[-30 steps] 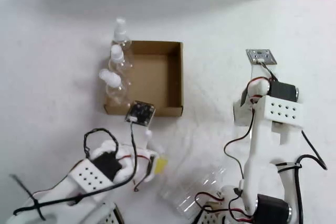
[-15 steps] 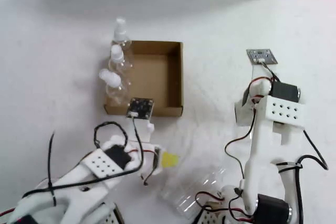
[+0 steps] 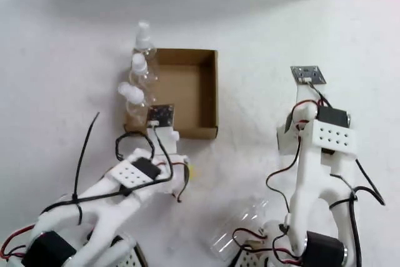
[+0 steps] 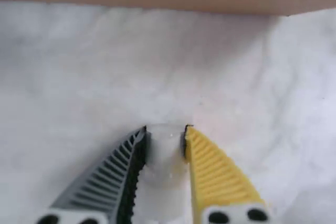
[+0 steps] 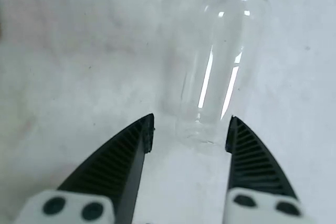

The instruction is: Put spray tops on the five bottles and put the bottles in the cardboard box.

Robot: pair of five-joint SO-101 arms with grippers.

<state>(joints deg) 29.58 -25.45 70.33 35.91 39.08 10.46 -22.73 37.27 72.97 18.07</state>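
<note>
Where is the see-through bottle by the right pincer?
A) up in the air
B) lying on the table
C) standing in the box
B: the clear bottle lies on its side on the table, just ahead of the open right pincer.

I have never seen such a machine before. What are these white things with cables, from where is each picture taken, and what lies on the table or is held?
These are two small robot arms at a white table. The high view looks down from above; each other picture comes from a camera on one arm's wrist. The left gripper is shut on a small white piece, probably a spray top, near the cardboard box. The right gripper is open, facing a clear bottle lying on its side. Bottles with spray tops stand outside the box, along one wall.
</note>
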